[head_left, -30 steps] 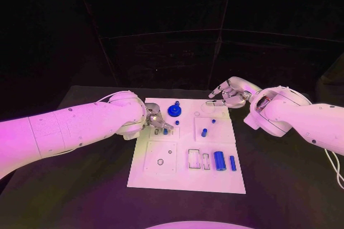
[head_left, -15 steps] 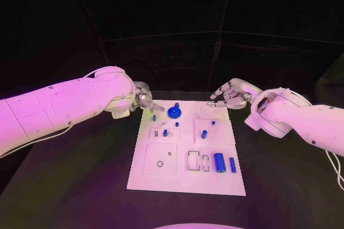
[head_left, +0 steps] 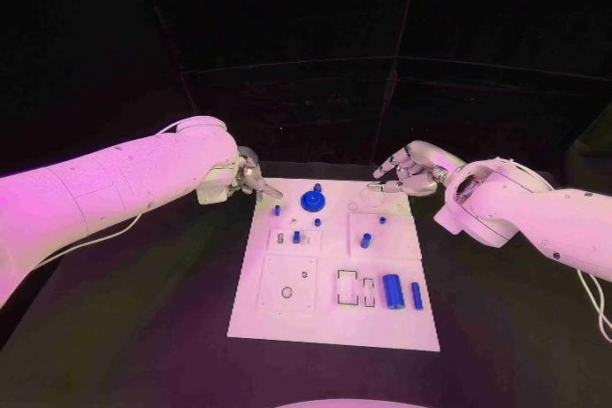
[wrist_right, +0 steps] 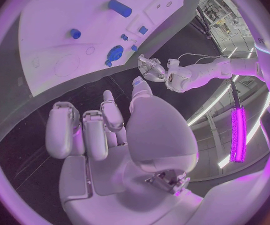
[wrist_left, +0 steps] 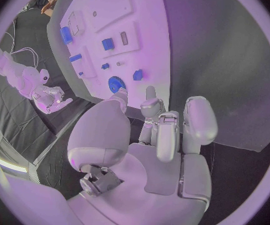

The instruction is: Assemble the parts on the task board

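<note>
Both hands hover at the task board's (head_left: 334, 275) far corners: the left hand (head_left: 250, 180) and right hand (head_left: 403, 173) grasp nothing, fingers loosely apart. Blue parts (head_left: 392, 288) rest on the board.

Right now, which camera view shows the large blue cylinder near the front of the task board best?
The head view: the large blue cylinder lies in full sight on the task board, beside a thinner blue pin. The left wrist view shows it small and bent; the right wrist view does not show it.

White task board (head_left: 334, 324) flat mid-table, small blue parts (head_left: 393, 289) scattered across its recesses.
</note>
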You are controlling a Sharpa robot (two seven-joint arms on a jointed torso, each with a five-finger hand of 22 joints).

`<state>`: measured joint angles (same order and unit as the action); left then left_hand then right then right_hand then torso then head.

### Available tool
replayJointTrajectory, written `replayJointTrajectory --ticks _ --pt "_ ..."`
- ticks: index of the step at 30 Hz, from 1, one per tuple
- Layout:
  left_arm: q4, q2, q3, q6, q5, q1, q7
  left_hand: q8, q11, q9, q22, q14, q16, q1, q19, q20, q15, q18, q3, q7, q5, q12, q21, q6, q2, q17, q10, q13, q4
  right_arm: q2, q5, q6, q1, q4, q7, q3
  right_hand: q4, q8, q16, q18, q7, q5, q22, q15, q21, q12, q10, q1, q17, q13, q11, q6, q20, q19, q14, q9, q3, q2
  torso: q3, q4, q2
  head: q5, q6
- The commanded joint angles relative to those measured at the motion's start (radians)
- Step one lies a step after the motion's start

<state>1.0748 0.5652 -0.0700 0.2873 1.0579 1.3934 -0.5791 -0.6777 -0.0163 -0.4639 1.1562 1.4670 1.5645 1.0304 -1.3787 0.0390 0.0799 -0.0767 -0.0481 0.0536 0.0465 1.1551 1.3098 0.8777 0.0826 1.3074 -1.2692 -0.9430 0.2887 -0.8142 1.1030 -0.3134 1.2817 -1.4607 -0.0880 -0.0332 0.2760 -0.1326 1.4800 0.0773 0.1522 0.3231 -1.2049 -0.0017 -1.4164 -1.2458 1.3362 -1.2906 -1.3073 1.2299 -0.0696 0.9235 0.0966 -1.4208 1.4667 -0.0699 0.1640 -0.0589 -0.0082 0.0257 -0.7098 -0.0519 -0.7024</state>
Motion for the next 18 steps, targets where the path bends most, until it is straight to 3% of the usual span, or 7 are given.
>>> replayJointTrajectory --ticks 1,9,18 --pt "-0.021 -0.014 -0.004 0.017 0.019 -0.005 0.039 0.002 0.001 0.001 0.002 0.104 0.006 0.0 -0.007 -0.002 -0.005 -0.01 0.005 0.002 0.003 0.006 0.005 0.008 -0.013 0.263 -0.009 -0.001 0.0 0.003 0.0 -0.013 0.002 0.0 0.011 0.0 0.007 -0.004 -0.005 -0.006 0.003 0.006 0.003 -0.008 0.006 0.001 -0.004 0.012 -0.093 -0.002 0.001 -0.005 -0.001 0.008 0.066 0.001 0.002 0.0 0.0011 0.0006 0.001 -0.001 -0.003" --pt "-0.052 -0.041 -0.009 0.008 0.029 -0.019 0.059 0.001 -0.001 0.004 0.01 0.104 0.006 0.002 -0.012 -0.003 -0.004 -0.009 0.016 0.0 0.004 0.011 0.01 0.015 -0.024 0.263 -0.013 -0.006 0.0 0.008 0.0 -0.015 0.001 0.001 0.013 0.0 0.008 -0.004 -0.004 -0.006 0.003 0.007 0.003 -0.008 0.006 0.0 -0.003 0.012 -0.094 -0.001 0.001 -0.005 -0.001 0.008 0.066 0.001 0.003 0.0 0.002 -0.0004 0.001 -0.003 -0.004" --pt "-0.055 -0.055 -0.01 0.011 0.03 -0.022 0.068 -0.001 -0.002 0.005 0.012 0.104 0.006 0.01 -0.013 -0.004 -0.003 -0.008 0.022 -0.002 0.004 0.012 0.011 0.019 -0.032 0.263 -0.014 -0.006 -0.003 0.011 0.0 -0.014 0.001 0.003 0.013 0.0 0.008 -0.004 -0.004 -0.006 0.003 0.007 0.003 -0.008 0.006 0.0 -0.003 0.012 -0.094 -0.001 0.001 -0.005 -0.001 0.008 0.066 0.001 0.003 0.0 0.0026 0.0012 0.002 0.0 -0.006"
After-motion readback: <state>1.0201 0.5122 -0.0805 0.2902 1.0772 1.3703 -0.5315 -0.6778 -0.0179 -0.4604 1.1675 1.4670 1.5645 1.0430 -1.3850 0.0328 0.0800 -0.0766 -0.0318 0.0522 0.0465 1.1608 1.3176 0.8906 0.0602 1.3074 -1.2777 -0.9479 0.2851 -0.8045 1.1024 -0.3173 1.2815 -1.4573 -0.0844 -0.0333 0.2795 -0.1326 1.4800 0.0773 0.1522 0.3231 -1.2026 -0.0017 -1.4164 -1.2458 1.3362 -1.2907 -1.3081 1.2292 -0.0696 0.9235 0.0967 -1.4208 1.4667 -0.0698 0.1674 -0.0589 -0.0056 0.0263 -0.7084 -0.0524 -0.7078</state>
